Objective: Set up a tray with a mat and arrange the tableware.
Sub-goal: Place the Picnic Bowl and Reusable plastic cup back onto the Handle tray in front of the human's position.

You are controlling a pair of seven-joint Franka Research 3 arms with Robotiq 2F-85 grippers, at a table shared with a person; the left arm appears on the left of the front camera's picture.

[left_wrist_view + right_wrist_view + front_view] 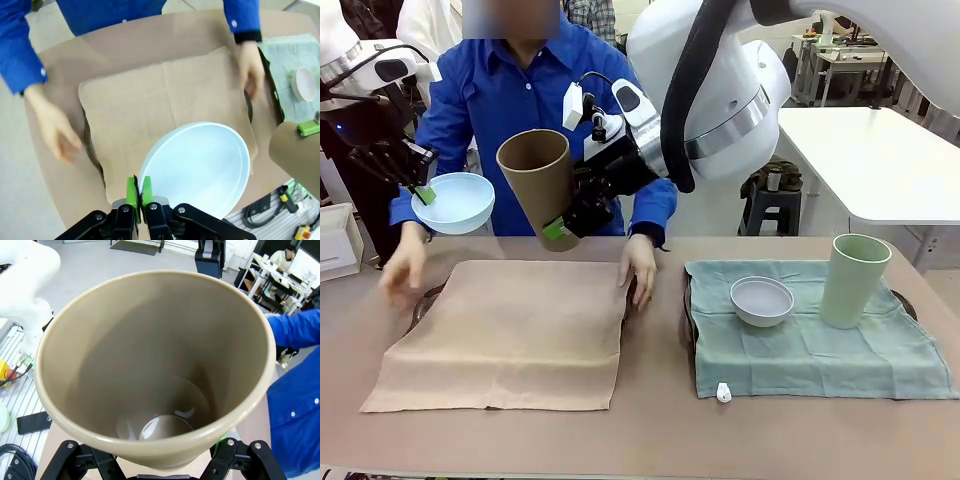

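Note:
My left gripper is shut on the rim of the light blue bowl, held in the air above the left end of the brown mat. My right gripper grips the brown cup near its base, tilted, above the mat's far edge. The person's hands are at either side of the mat, which lies over a dark tray. A whitish-grey bowl and a pale green cup stand on a green mat.
A small white object lies at the green mat's near edge. A white table and a stool stand behind at the right. Bare table runs along the near edge. Cables and tools lie below the table in the left wrist view.

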